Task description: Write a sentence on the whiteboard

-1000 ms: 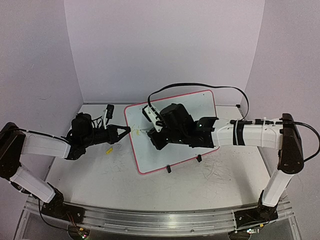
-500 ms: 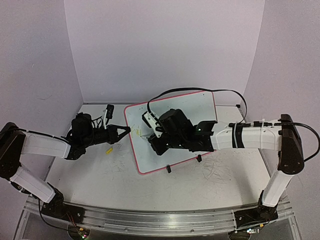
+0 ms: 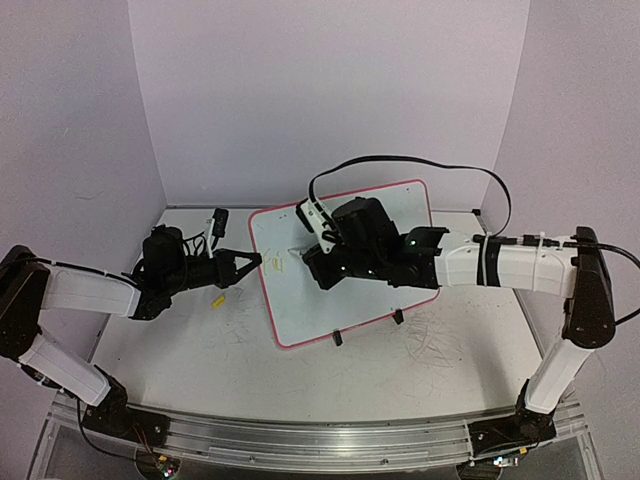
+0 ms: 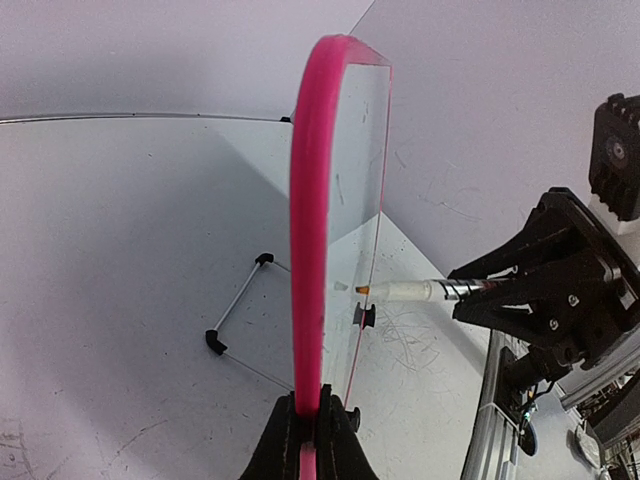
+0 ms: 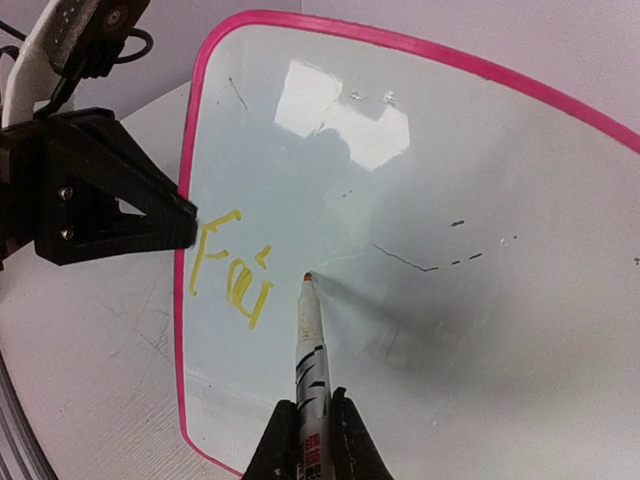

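Observation:
The whiteboard (image 3: 296, 306) stands tilted on the table, white with a pink rim. My left gripper (image 3: 254, 260) is shut on its left edge; in the left wrist view the jaws (image 4: 310, 425) clamp the pink rim (image 4: 308, 200). My right gripper (image 3: 318, 266) is shut on a white marker (image 5: 312, 350) with an orange tip. The tip points at the board just right of a few yellow letters (image 5: 228, 268), the start of the sentence. In the left wrist view the marker (image 4: 410, 291) looks just off the surface. The letters show faintly in the top view (image 3: 272, 265).
A small yellow cap (image 3: 218, 301) lies on the table under my left gripper. Grey scribbles (image 3: 430, 345) mark the table by the board's two black clip feet (image 3: 337, 338). Thin grey marks (image 5: 410, 260) cross the board. A wire stand (image 4: 240, 300) props it behind.
My right gripper with the marker has shifted up and slightly right along the board. The left gripper and the board have not moved.

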`<state>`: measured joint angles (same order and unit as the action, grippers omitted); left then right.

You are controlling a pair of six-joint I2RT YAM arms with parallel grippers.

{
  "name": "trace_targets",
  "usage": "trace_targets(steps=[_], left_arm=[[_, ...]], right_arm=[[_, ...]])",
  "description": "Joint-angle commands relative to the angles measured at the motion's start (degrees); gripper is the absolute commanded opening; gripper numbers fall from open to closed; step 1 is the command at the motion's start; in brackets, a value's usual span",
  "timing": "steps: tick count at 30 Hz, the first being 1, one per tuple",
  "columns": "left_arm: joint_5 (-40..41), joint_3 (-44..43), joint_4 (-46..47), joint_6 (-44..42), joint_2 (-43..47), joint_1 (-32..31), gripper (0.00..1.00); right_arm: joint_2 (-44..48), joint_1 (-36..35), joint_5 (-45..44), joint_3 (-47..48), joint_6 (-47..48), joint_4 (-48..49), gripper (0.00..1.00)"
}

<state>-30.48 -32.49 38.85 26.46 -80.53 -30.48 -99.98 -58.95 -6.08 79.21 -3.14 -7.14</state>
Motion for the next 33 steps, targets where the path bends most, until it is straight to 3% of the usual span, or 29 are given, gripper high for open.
trace_targets(steps=[1,33], left_arm=[[-1.0,-0.7,1.3,-1.1,2.1,-0.1,0.0],[-1.0,-1.0,1.2,-1.4,1.7,-0.1,0.0]], right_arm=[[0.1,0.1,0.0,3.1,0.5,1.2,0.0],[-0.6,0.0,-1.5,0.1,-0.5,-0.3,0.0]])
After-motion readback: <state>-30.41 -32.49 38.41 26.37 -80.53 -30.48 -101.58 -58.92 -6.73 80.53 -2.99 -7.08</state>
